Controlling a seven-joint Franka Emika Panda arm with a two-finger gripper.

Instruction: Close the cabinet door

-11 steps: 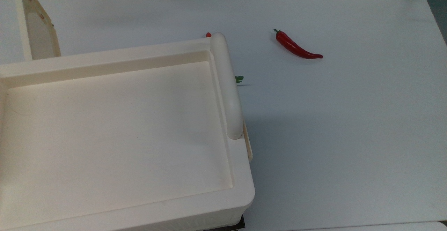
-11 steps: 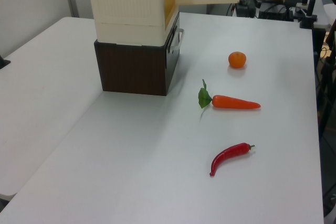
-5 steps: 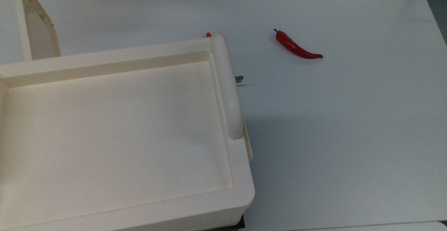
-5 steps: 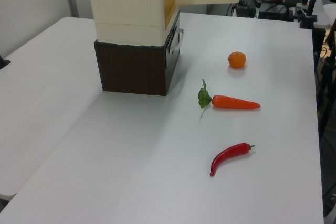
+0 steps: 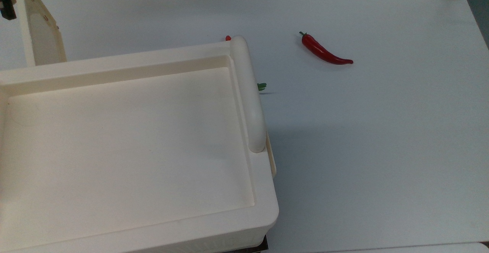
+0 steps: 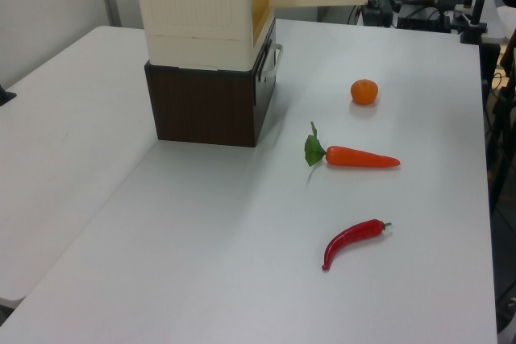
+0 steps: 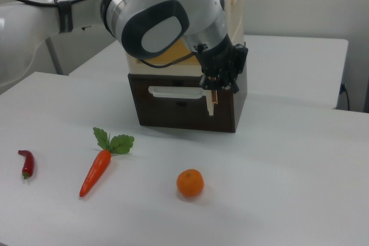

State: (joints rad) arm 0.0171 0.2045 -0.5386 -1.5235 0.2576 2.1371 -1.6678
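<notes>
Hidden or cut off:
- My gripper [image 7: 219, 80] is a dark cluster in the right view, and my own white arm [image 7: 167, 15] covers much of the cabinet behind it. I cannot tell how far the gripper is open, or whether it has hold of anything.
- Top view: a dark sliver [image 5: 7, 1] is cut by the frame at the top view's left edge. I cannot make out what it is.
- Top view: the long orange plastic carrot [image 6: 361, 156] is mostly hidden behind the thick bar handle [image 5: 248, 92].

Door and hand:
- The thin cream plastic cabinet door [image 5: 40, 39] stands open, swung out from the large cream-white plastic cabinet [image 5: 126, 150].
- Right view: the door appears as a narrow cream strip just under my gripper. I cannot tell whether they touch.
- Top view: the dark sliver sits just beside the door's white rim.

View against view:
- Left view: the cabinet rests on a dark brown box base [image 6: 205, 106], and the door reaches toward the left view's right.
- Left view: a small round orange [image 6: 364, 91], the carrot and a curved red chilli [image 6: 352, 241] lie well apart on the white table [image 6: 201, 263].
</notes>
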